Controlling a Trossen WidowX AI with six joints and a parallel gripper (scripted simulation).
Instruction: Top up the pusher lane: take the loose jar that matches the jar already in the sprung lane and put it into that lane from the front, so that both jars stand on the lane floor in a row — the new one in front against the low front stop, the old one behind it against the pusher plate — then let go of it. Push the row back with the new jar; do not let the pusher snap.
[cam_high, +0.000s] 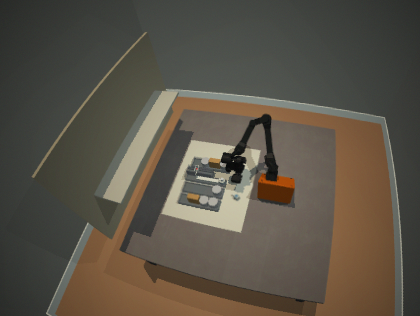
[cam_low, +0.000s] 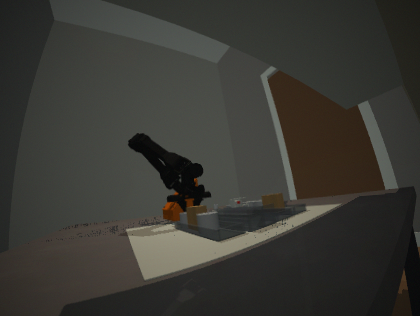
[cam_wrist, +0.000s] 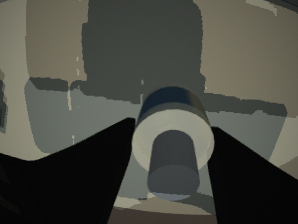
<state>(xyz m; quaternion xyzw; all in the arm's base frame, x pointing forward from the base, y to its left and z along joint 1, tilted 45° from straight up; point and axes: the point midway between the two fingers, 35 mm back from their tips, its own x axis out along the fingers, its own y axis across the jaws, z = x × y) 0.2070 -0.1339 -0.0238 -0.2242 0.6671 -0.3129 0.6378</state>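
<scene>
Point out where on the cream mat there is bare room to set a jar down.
Bare strip of cream mat between the lane trays and the mat's near edge. Crowded: the trays, and the side toward the orange base, where the gripper grips a jar beside a small loose jar.

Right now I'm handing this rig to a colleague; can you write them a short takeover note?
Gripper: shut on the loose jar, a fingertip on each side, beside the lane tray on the cream mat.
Done: jar reached and gripped.
Whether it is lifted yet cannot be told.
Left: carry it to the sprung lane's front, push the row back gently, seat it against the front stop, release.
</scene>
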